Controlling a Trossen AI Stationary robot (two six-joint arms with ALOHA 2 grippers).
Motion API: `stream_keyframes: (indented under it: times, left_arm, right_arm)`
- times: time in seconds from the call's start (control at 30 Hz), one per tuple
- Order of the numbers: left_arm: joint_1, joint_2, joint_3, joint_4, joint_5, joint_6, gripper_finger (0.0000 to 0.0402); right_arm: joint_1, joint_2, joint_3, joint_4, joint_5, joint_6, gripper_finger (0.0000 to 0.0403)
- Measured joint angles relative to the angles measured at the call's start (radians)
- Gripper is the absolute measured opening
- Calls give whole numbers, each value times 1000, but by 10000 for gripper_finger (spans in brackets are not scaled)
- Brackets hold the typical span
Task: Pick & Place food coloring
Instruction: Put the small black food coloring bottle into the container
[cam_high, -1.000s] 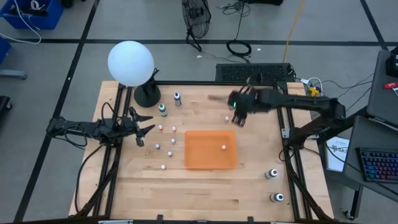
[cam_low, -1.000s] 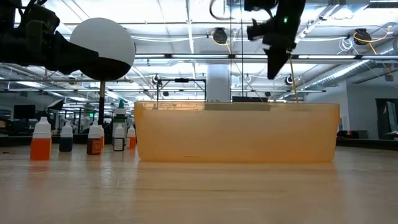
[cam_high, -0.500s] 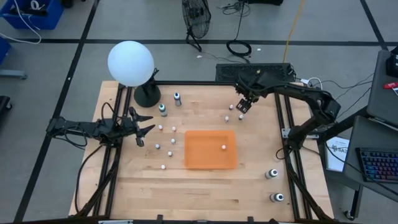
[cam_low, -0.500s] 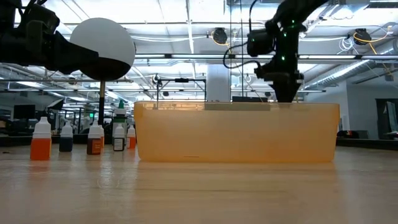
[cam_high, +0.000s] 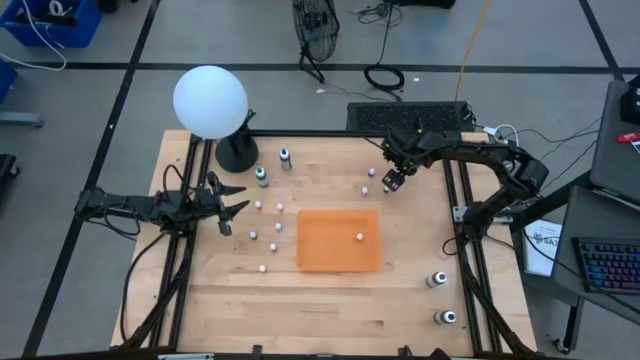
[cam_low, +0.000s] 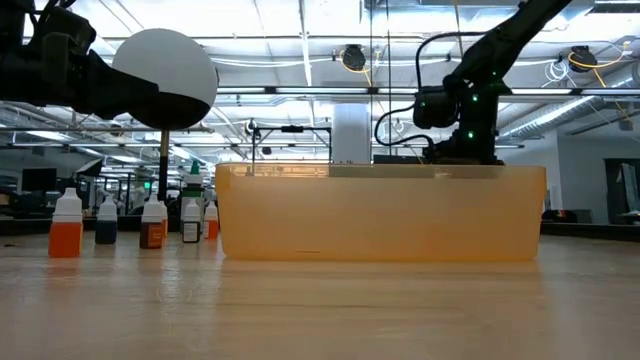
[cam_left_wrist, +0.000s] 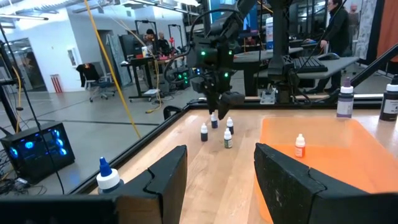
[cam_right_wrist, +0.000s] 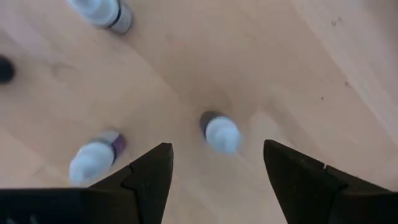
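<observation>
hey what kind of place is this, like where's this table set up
Probably a robotics lab or workshop: two dark robot arms are mounted at a wooden table, with desks and people in the open room behind.

The food coloring bottles (cam_high: 268, 222) are tiny, white-capped and upright, scattered over the wooden worktop (cam_high: 330, 300). One stands inside the orange tray (cam_high: 338, 240). Several cluster left of it, four stand near the right gripper, and two larger grey ones (cam_high: 437, 279) stand at the right front.
</observation>
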Motion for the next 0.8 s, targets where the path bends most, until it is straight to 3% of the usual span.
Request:
stream_keyframes:
  times: [0.23, 0.8]
  left_arm:
    - [0, 0, 0, 0, 0, 0, 186]
    - [0, 0, 0, 0, 0, 0, 186]
  right_arm:
    - [-19, 1, -25, 61, -51, -13, 238]
    - [-20, 80, -25, 89, -49, -16, 237]
